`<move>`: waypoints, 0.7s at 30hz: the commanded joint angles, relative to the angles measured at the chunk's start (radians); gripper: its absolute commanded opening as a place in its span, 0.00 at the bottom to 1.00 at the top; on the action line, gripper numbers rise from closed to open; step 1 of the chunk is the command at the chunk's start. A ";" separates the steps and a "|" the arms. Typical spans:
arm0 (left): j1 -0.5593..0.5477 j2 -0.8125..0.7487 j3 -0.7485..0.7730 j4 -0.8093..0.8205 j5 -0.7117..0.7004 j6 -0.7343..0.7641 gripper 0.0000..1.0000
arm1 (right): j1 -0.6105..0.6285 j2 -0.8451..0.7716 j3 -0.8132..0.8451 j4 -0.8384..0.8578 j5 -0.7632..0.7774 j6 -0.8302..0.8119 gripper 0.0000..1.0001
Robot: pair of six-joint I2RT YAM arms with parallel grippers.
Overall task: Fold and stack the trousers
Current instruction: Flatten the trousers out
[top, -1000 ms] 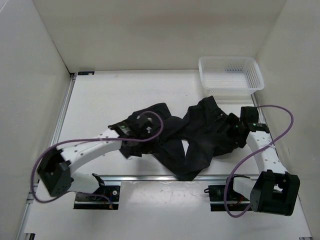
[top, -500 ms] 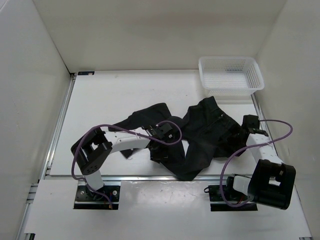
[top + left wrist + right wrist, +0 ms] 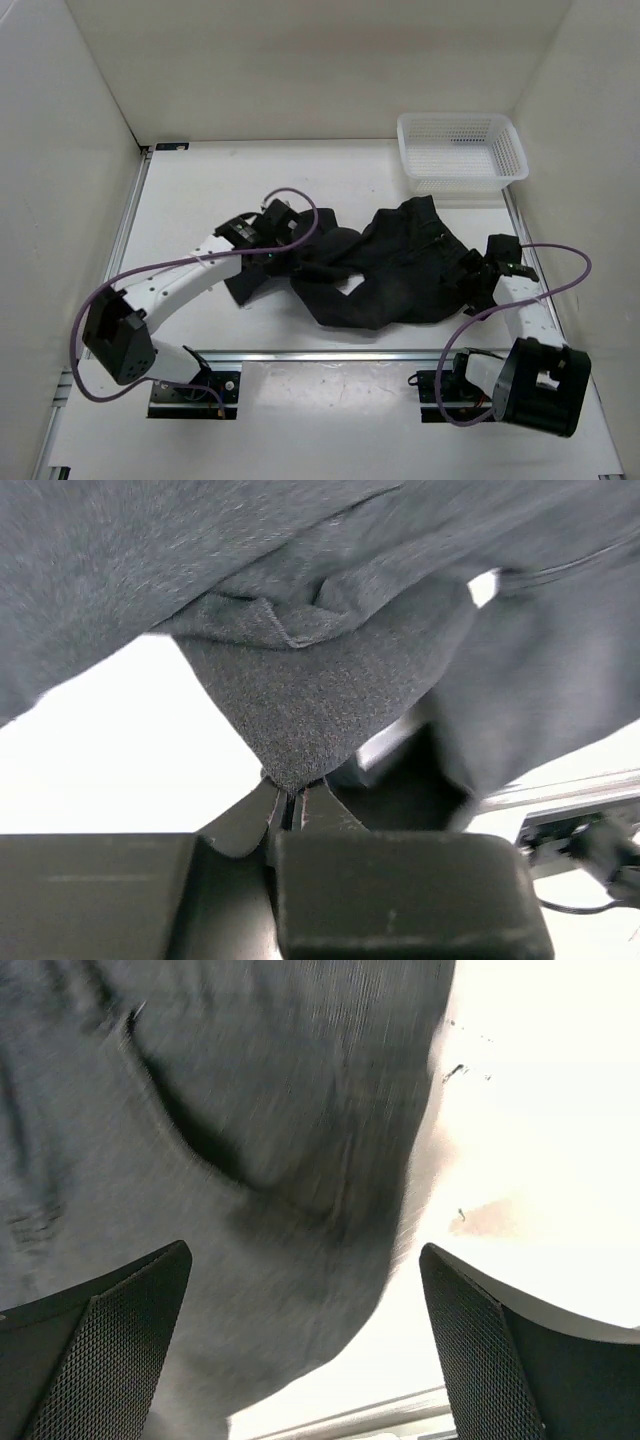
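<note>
Trousers point(image 3: 400, 272) crumpled on table point(image 3: 200, 195), left tool point(image 3: 294, 806) pinching their edge

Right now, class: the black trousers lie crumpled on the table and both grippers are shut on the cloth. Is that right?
Not quite. Only the left gripper is shut on the trousers; the right gripper stands open over the cloth, holding nothing, as the right wrist view shows. The trousers do lie crumpled on the table.

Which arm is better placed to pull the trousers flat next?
Left. The left fingers are shut on a corner of the trousers, ready to pull; the right fingers stand open over the fabric, gripping nothing.
</note>
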 commanded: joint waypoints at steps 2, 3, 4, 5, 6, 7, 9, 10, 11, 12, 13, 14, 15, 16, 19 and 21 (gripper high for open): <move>0.061 -0.090 0.148 -0.171 -0.122 0.096 0.10 | -0.005 0.072 -0.026 0.048 -0.061 0.026 1.00; 0.072 -0.090 0.191 -0.200 -0.122 0.107 0.10 | -0.005 0.084 -0.049 0.062 -0.092 0.037 1.00; 0.083 -0.099 0.206 -0.209 -0.134 0.116 0.10 | -0.005 0.085 -0.061 0.100 -0.104 0.037 0.96; 0.095 -0.099 0.220 -0.218 -0.134 0.136 0.10 | -0.005 0.085 -0.070 0.120 -0.117 0.047 0.93; 0.119 -0.099 0.243 -0.218 -0.134 0.145 0.10 | -0.005 0.085 -0.070 0.140 -0.129 0.047 0.90; 0.130 -0.099 0.252 -0.230 -0.143 0.145 0.10 | -0.005 0.094 -0.081 0.184 -0.138 0.047 0.77; 0.167 -0.099 0.266 -0.231 -0.144 0.165 0.10 | 0.004 0.121 -0.081 0.234 -0.129 0.057 0.58; 0.179 -0.099 0.281 -0.231 -0.131 0.165 0.10 | 0.004 0.156 -0.081 0.260 -0.129 0.057 0.47; 0.193 -0.099 0.291 -0.231 -0.131 0.179 0.10 | 0.004 0.179 -0.043 0.301 -0.129 0.057 0.18; 0.224 -0.099 0.303 -0.231 -0.119 0.199 0.10 | 0.004 0.207 -0.009 0.301 -0.129 0.057 0.05; 0.242 -0.084 0.341 -0.221 -0.110 0.214 0.10 | 0.004 0.257 0.035 0.301 -0.129 0.057 0.00; 0.264 -0.050 0.370 -0.221 -0.110 0.232 0.10 | 0.004 0.275 0.089 0.274 -0.129 0.043 0.00; 0.285 -0.026 0.410 -0.221 -0.099 0.252 0.10 | 0.004 0.285 0.206 0.253 -0.129 0.043 0.00; 0.332 0.004 0.527 -0.243 -0.099 0.296 0.10 | 0.004 0.285 0.268 0.234 -0.129 0.043 0.00; 0.420 0.163 0.930 -0.333 -0.108 0.357 0.10 | 0.004 0.256 0.457 0.159 -0.117 0.032 0.00; 0.446 0.281 1.167 -0.463 -0.117 0.380 0.10 | 0.004 0.247 0.647 0.060 -0.086 0.021 0.00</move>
